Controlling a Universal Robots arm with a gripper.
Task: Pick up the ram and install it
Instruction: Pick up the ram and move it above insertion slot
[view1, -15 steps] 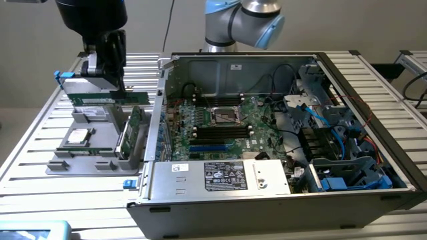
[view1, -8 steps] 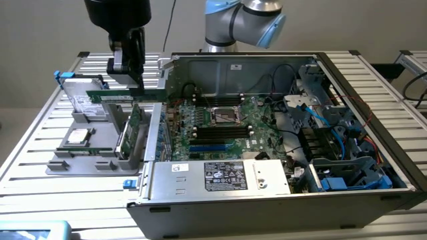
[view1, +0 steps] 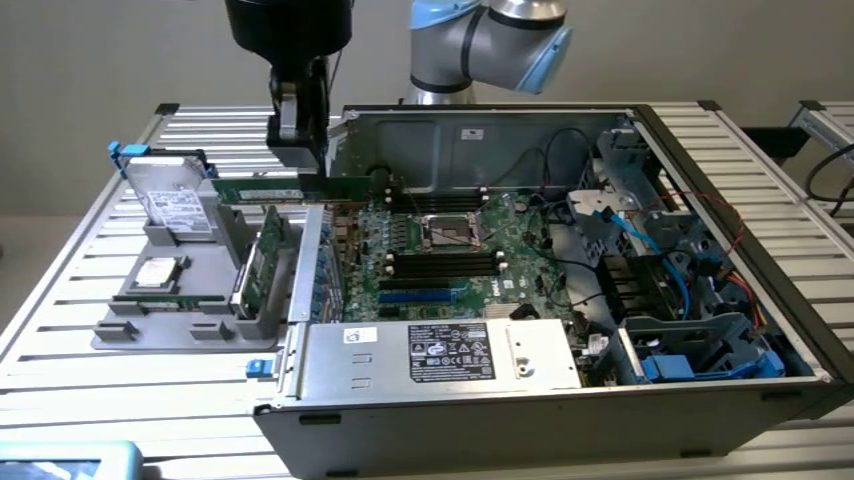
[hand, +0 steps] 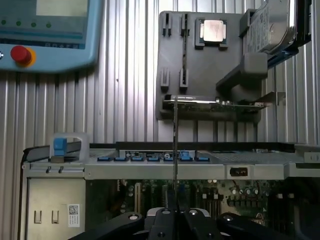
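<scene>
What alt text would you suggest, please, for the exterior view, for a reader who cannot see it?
The robot's jaws, shut on the ram, hold it level over the open computer case's edge. A grey parts holder sits at the exterior view's left, on a slatted table.

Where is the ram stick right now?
The ram sits clamped in the claw at the exterior view's left, lifted above the edge of the case, next to the grey tray.
</scene>
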